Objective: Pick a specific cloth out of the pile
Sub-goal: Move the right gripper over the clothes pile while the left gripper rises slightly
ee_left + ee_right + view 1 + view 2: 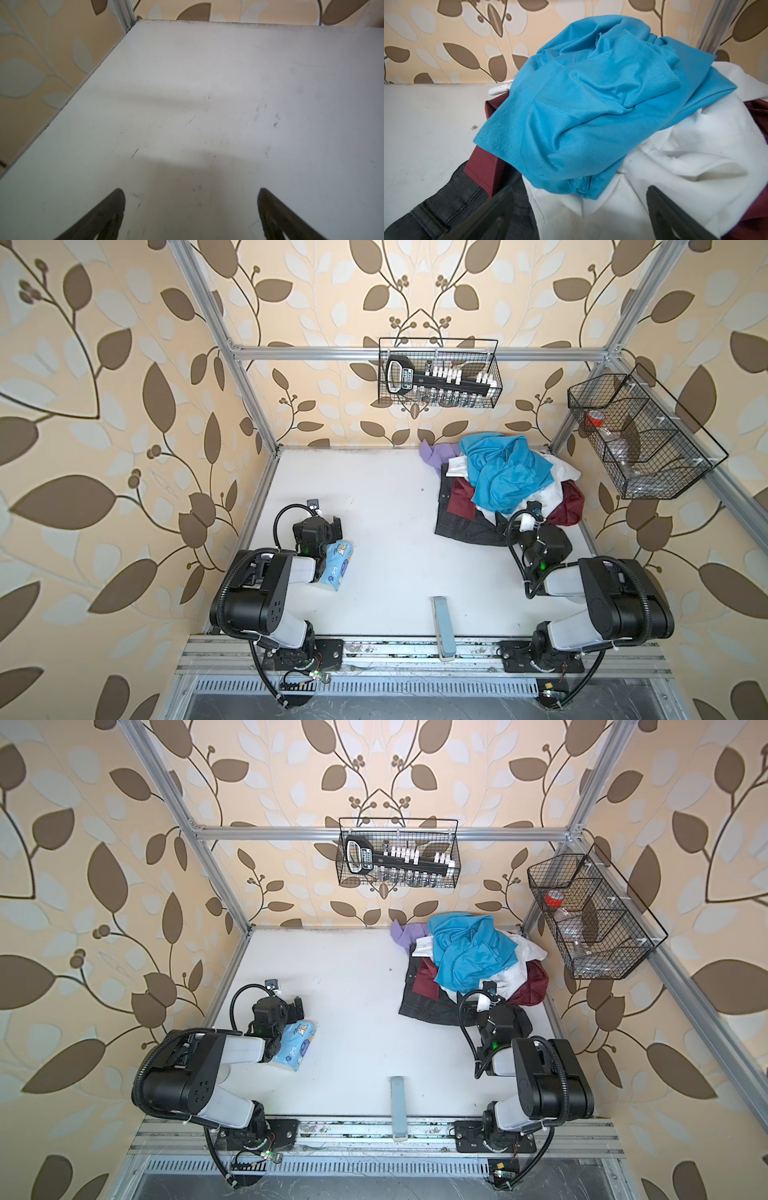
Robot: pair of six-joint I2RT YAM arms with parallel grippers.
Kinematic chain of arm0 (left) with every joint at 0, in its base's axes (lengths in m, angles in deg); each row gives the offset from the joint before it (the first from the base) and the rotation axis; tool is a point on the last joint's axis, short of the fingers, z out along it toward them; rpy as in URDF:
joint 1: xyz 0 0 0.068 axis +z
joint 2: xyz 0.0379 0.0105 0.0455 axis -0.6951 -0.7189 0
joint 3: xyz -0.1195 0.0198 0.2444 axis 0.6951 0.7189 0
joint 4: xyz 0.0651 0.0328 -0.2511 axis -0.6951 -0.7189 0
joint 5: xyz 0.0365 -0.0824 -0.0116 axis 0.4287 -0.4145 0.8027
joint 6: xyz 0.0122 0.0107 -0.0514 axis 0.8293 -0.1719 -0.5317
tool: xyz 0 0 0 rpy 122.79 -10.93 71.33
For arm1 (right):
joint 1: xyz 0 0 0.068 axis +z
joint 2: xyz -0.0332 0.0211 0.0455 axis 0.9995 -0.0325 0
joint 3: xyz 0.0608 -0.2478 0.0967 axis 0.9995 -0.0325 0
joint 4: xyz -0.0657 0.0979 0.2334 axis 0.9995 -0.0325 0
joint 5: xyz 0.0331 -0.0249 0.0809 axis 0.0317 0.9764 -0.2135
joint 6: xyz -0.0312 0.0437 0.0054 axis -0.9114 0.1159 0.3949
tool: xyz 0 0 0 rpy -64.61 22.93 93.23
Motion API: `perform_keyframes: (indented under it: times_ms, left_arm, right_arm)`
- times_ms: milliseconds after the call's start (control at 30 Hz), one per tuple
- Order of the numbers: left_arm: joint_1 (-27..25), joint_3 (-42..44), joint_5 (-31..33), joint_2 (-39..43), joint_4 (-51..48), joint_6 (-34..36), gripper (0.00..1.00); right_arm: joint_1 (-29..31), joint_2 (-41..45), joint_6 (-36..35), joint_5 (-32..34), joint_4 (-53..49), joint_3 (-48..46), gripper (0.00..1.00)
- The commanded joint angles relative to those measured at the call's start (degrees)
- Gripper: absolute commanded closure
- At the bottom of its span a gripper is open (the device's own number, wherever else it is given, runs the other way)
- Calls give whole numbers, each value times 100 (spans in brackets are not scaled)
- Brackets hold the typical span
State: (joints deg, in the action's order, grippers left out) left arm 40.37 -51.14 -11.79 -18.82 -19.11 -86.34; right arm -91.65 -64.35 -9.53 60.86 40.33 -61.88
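The pile (509, 485) (473, 965) sits heaped at the table's back right corner. The cloth (461, 526) (428, 1006) (446, 207) is dark charcoal with seams. It lies flat at the pile's near left edge, partly under a maroon garment (461, 497) (483, 170) and the turquoise shirt (503, 472) (591, 104). My right gripper (523, 524) (579, 209) is open at the pile's near edge. One finger is over the dark cloth and the other over a white garment (685, 162). My left gripper (328, 526) (192, 207) is open over bare table at the left.
A blue patterned pack (336, 568) lies against the left arm. A grey-blue bar (441, 622) rests at the front edge. Wire baskets hang on the back wall (440, 373) and the right frame (640, 435). A lilac garment (434, 454) is at the pile's back left.
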Motion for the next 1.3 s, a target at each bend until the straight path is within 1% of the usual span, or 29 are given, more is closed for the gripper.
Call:
perform_keyframes:
  times_ms: [0,167,233,300,333,367,400,500,600,700,767,833,900,1000,1100,1200,1267]
  left_arm:
    - [50,-91,-72,94,80,-89,1]
    - [50,-83,-72,109,83,-86,1]
    - [50,-63,-72,128,105,-90,1]
    - [50,-112,100,243,36,-105,1]
    - [50,-207,96,355,-374,-193,1]
    - [35,-260,202,511,-459,-149,1]
    - [32,-348,183,704,-813,-199,1]
    - [-9,-500,307,1157,-1523,-288,1]
    - [-127,-623,280,1773,-2268,-631,1]
    - [-312,-755,-42,2412,-2916,-902,1]
    - [-434,-878,-391,2728,-3362,-1058,1]
    - [-545,-1040,-876,2924,-3835,-1195,1]
    - [-640,-1192,-1415,3013,-4210,-1168,1]
    - [-891,-1375,-1863,3117,-4575,-1088,1]
    - [-1188,-1443,-2341,3187,-4628,-1043,1]
    - [-1326,-1499,-2863,3179,-4619,-1039,1]
    - [-1363,-1547,-3047,3155,-4628,-1039,1]
  right_arm:
    - [8,-11,59,70,20,24,0]
    - [12,-3,59,88,33,7,0]
    - [38,19,94,245,23,1,0]
    - [71,72,96,346,-73,52,0]
    - [117,172,88,453,-304,119,0]
    - [149,285,73,518,-512,185,0]
    - [191,475,67,578,-838,259,0]
    - [269,1010,226,781,-2137,620,0]
    - [454,1414,412,1161,-3291,977,0]
    - [659,1862,623,1305,-4219,1292,0]
    - [761,2156,731,1338,-4800,1505,0]
    - [807,2410,876,1269,-5569,1823,0]
    - [834,2547,986,1106,-6221,2145,0]
    - [878,2567,1110,852,-7079,2568,0]
    - [950,2413,1132,764,-7795,2860,0]
    - [957,2239,1125,873,-8164,2973,0]
    - [959,2089,1115,978,-8248,2985,1]
